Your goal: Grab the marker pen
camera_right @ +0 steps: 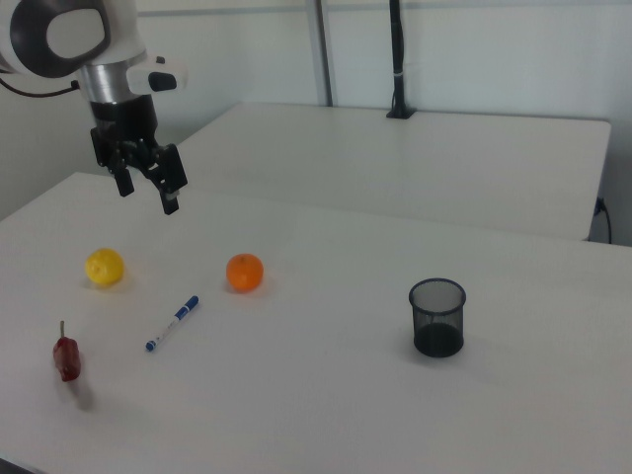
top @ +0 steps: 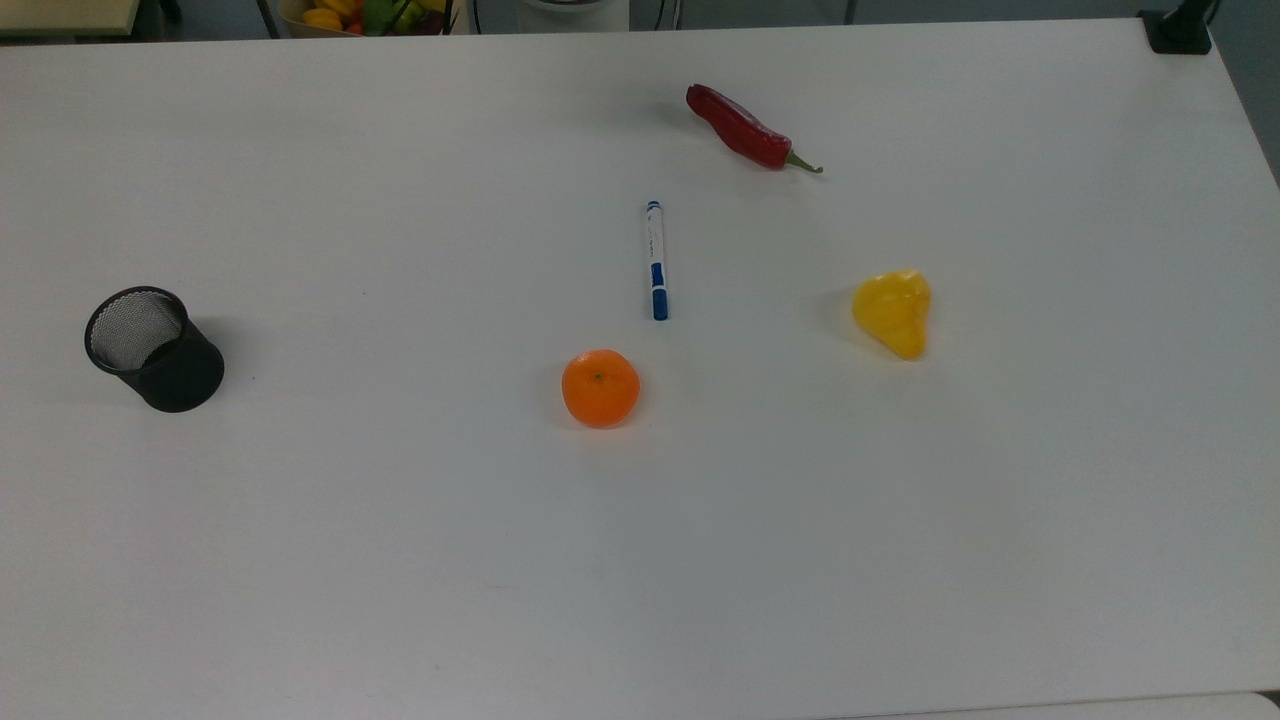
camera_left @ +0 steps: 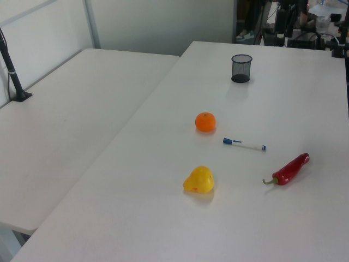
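The marker pen (top: 655, 260) is white with a blue cap and lies flat on the white table (top: 400, 560), between the orange and the red chilli. It also lies untouched in the left view, marker pen (camera_left: 244, 144), and in the right view, marker pen (camera_right: 173, 323). My gripper (camera_right: 148, 195) hangs high above the table in the right view, up and to the left of the pen there. It is open with nothing between its fingers (camera_right: 170, 202).
An orange (top: 600, 388) sits just in front of the pen's cap end. A yellow fruit (top: 893, 312) lies to the top view's right, a red chilli (top: 740, 128) at the back, and a black mesh cup (top: 153, 348) stands far to the top view's left.
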